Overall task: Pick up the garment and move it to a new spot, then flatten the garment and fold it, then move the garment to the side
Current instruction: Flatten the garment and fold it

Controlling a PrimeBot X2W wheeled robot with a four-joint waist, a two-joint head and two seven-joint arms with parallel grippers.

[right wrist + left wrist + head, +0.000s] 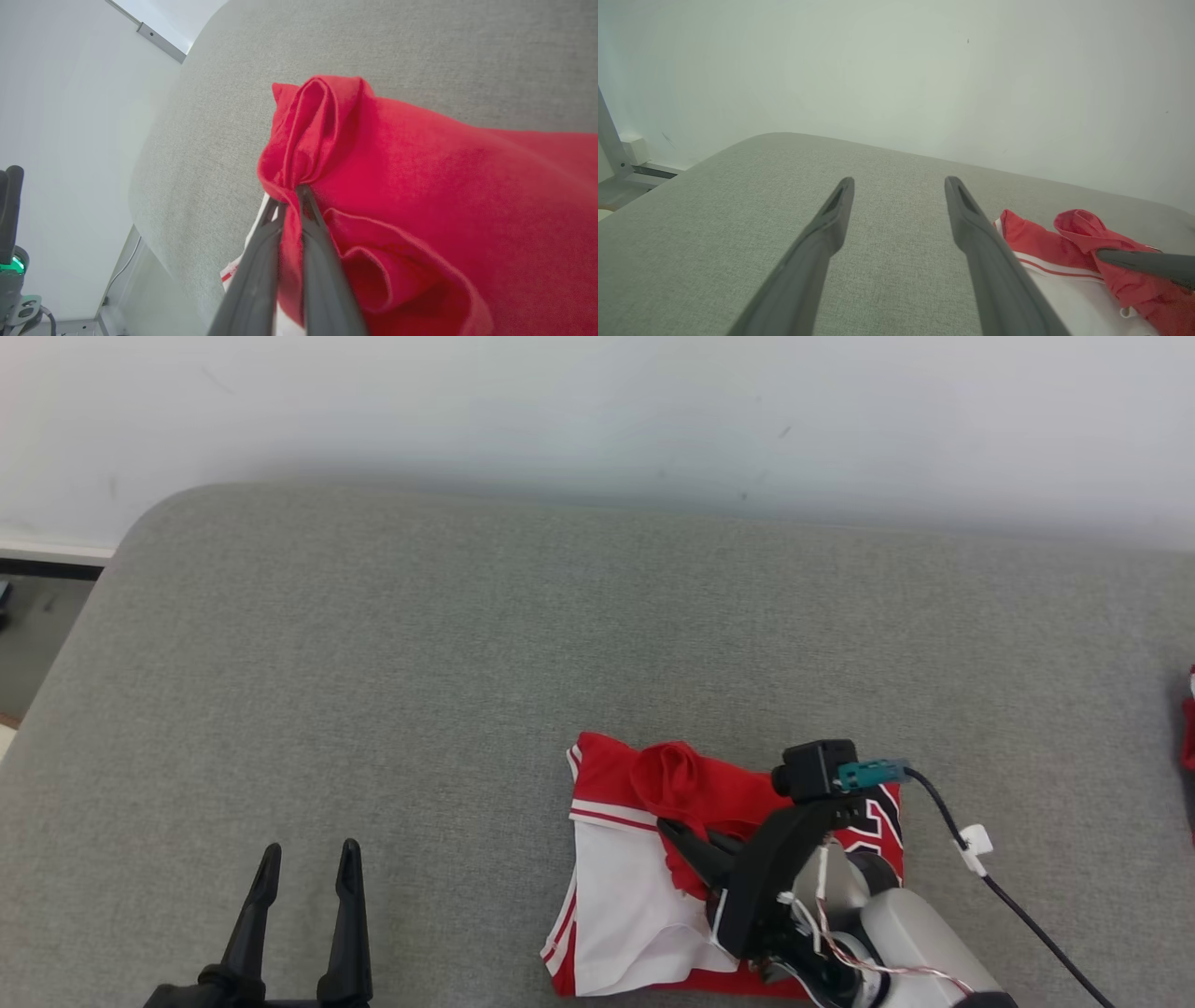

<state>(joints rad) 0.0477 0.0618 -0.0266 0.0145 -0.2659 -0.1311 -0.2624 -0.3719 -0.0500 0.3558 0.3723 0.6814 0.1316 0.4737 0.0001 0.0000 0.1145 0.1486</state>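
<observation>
Matt knitted cloth garment [616, 877], coarse grey woven cushion [467, 663], matt dark left claw [311, 847]

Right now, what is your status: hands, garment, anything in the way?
Left hand open, over grey cushion. Right hand shut on red fold of the garment. Garment rests on cushion, bunched. Red thing at far right, apart.
</observation>
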